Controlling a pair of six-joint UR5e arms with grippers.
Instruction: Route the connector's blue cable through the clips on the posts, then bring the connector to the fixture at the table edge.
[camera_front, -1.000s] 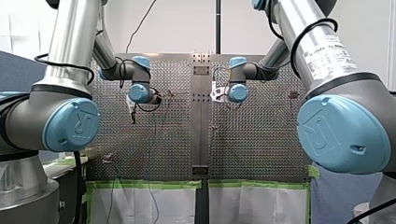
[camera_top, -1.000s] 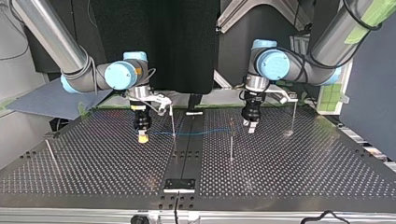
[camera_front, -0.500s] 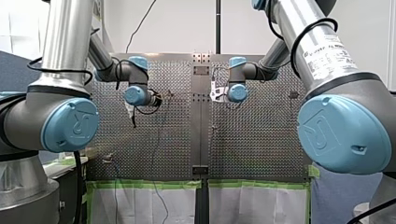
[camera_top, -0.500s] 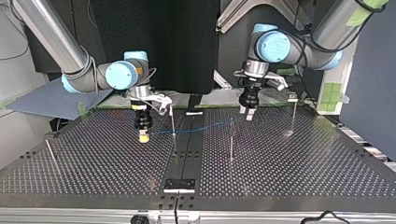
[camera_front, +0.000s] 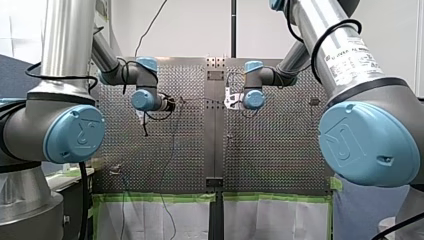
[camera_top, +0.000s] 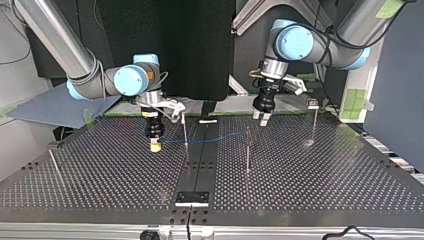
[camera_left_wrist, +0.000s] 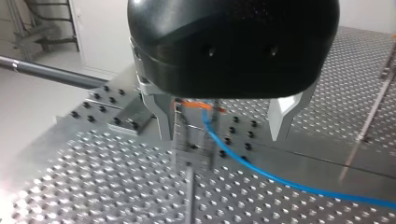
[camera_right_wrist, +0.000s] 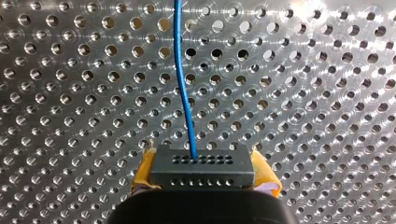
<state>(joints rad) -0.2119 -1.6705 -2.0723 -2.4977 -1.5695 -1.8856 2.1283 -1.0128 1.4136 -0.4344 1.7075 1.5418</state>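
Connector (camera_right_wrist: 202, 169) sits clamped in my right pincer (camera_top: 155, 145); its blue cable (camera_right_wrist: 183, 88) runs straight ahead, twelve o'clock, toward the clip post (camera_left_wrist: 193, 140) just ahead of my left pincer (camera_left_wrist: 224, 123), spread open and empty.

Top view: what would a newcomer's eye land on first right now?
The blue cable, strung above the table from my right gripper at the view's left to a post's clip near the middle. That gripper's yellow pads clamp the connector; my left gripper hangs open over the clip.
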